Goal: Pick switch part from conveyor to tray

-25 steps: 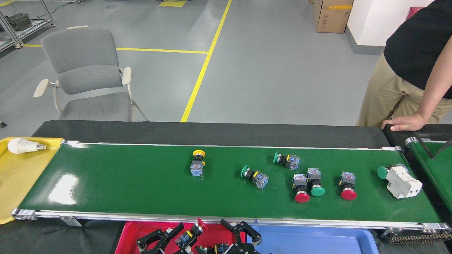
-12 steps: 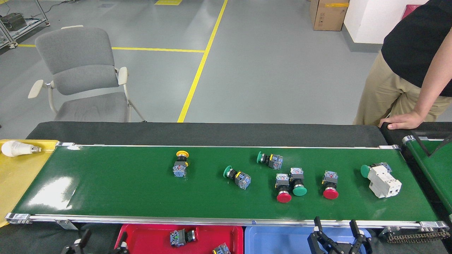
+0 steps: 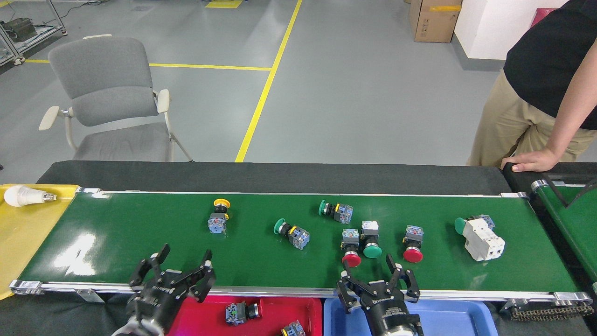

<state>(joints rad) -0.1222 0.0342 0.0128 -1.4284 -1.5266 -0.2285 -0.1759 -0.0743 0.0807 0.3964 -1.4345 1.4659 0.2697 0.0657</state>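
Several switch parts lie on the green conveyor (image 3: pixel 140 228): a yellow-capped one (image 3: pixel 218 217), green-capped ones (image 3: pixel 291 232) (image 3: pixel 335 210) (image 3: pixel 371 239) and red-capped ones (image 3: pixel 350 246) (image 3: pixel 413 243). My left gripper (image 3: pixel 184 263) is open over the belt's near edge, below and left of the yellow-capped part, holding nothing. At the near rail my right gripper (image 3: pixel 373 275) is also open and empty, just in front of the red-capped and green-capped pair. The red tray (image 3: pixel 275 308) below the rail holds two switch parts (image 3: pixel 240 311) (image 3: pixel 293 329).
A white breaker block (image 3: pixel 482 238) with a green button lies on the belt at right. A blue tray (image 3: pixel 457 319) sits beside the red one. A yellow tray (image 3: pixel 23 233) with a light bulb (image 3: pixel 23 196) is at the left end. A person's hand (image 3: pixel 529 164) rests at far right. A grey chair (image 3: pixel 107 102) stands behind.
Both grippers have moved forward from in front of the near rail to the belt's near edge, the right one also shifting left. The parts have travelled left along the belt.
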